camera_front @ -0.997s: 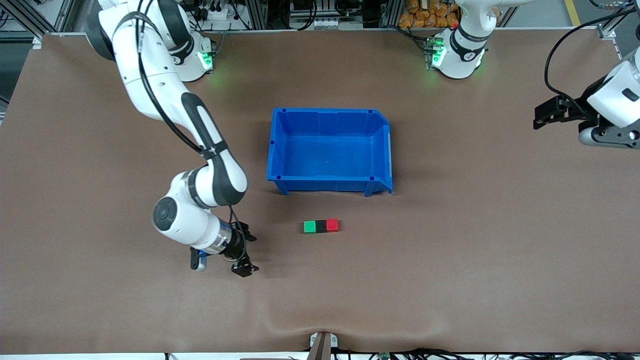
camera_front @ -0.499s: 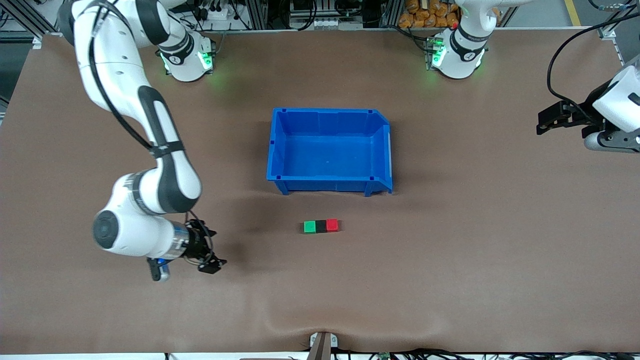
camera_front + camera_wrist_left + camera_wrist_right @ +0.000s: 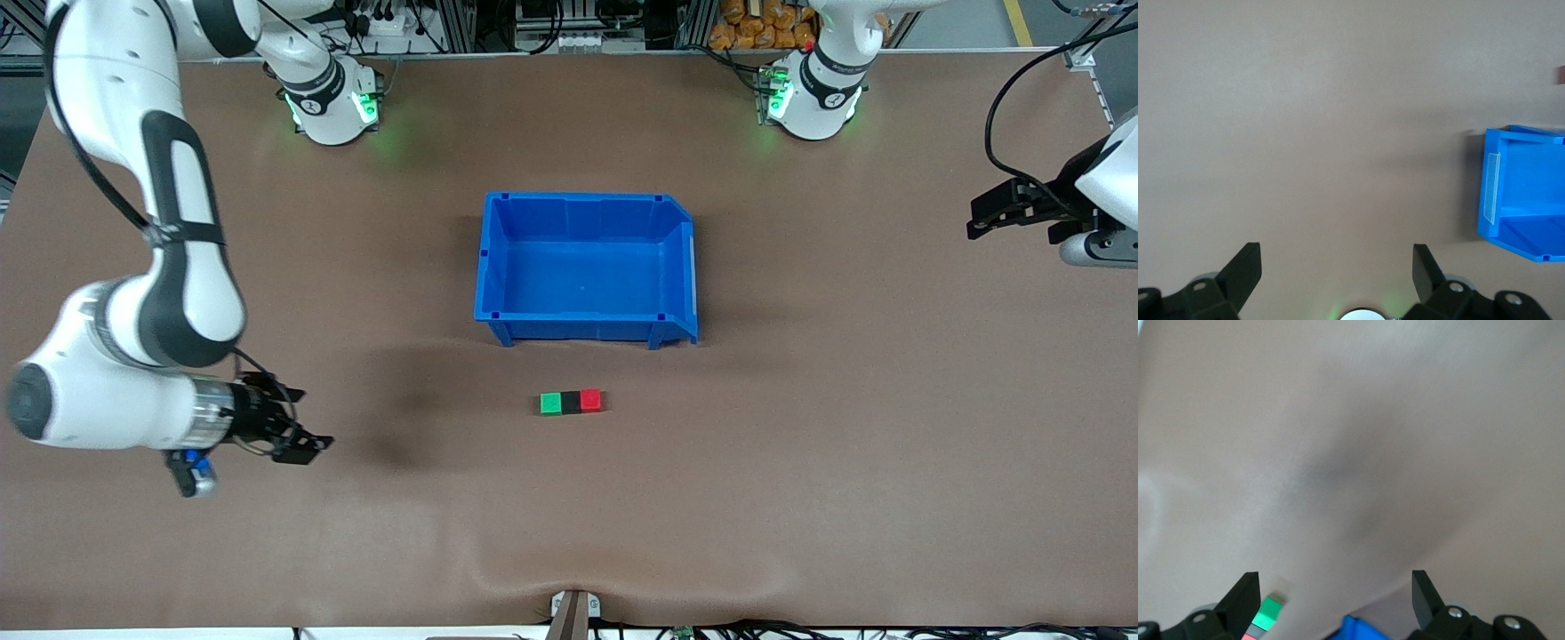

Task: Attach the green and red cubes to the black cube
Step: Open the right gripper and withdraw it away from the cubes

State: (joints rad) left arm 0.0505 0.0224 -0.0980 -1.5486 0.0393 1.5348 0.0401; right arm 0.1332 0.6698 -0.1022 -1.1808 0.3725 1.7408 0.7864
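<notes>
The green cube (image 3: pixel 551 404), black cube (image 3: pixel 571 402) and red cube (image 3: pixel 590 401) lie joined in one row on the table, nearer the front camera than the blue bin (image 3: pixel 498 267). My right gripper (image 3: pixel 300 425) is open and empty, up over the table toward the right arm's end, well away from the row. In the right wrist view the green cube (image 3: pixel 1269 612) shows beside one finger. My left gripper (image 3: pixel 1003 212) is open and empty, up over the table at the left arm's end.
The blue bin stands open and empty mid-table; it also shows in the left wrist view (image 3: pixel 1521 193) and in the right wrist view (image 3: pixel 1355 630). A metal clamp (image 3: pixel 573 613) sits at the table's front edge.
My right arm has swung away from the cube row toward its end of the table. My left gripper has drifted slightly farther toward its end. The cubes have not moved.
</notes>
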